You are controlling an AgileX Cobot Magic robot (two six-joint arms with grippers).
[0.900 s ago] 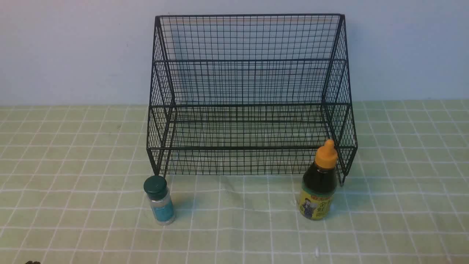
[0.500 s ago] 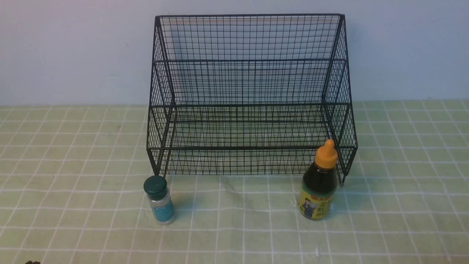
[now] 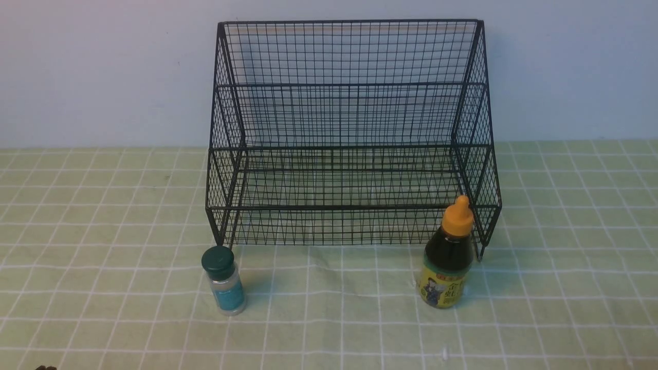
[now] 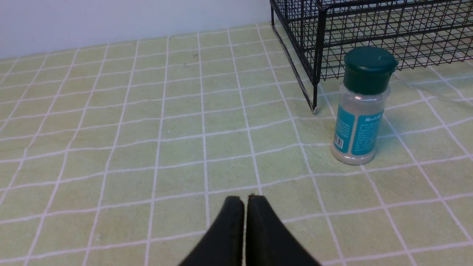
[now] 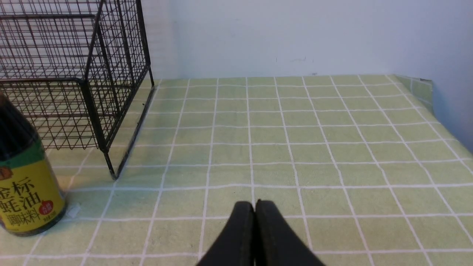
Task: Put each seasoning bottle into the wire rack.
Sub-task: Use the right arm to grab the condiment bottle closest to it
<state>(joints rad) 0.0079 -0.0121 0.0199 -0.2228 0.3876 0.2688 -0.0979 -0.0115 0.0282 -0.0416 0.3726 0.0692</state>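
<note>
Both bottles are standing upright on the table (image 3: 103, 231), outside the rack (image 3: 349, 207), so no part of the task is done yet. The jar (image 3: 223, 281) is sitting on the robot's left, just in front of the rack's left front leg. The bottle (image 3: 448, 257) is sitting on the right, close in front of the rack's right front corner, with its orange cap showing against the mesh.

The left claw (image 4: 244, 201) is hanging low over bare table with its jaws pressing together and gripping nothing. The right claw (image 5: 254, 207) is doing the same. Neither is showing clearly in the front view, so both are probably sitting back near the robot's edge.

The jar is lying ahead of the left claw and off its centre line, well apart from it. The bottle is lying likewise from the right claw, only partly in its wrist view. The left arm looks nearer the jar and the right arm nearer the bottle. Each long axis is running vertically, so a level approach from the side, with the jaws spread first, seems to be what the coming grasp is calling for.
</note>
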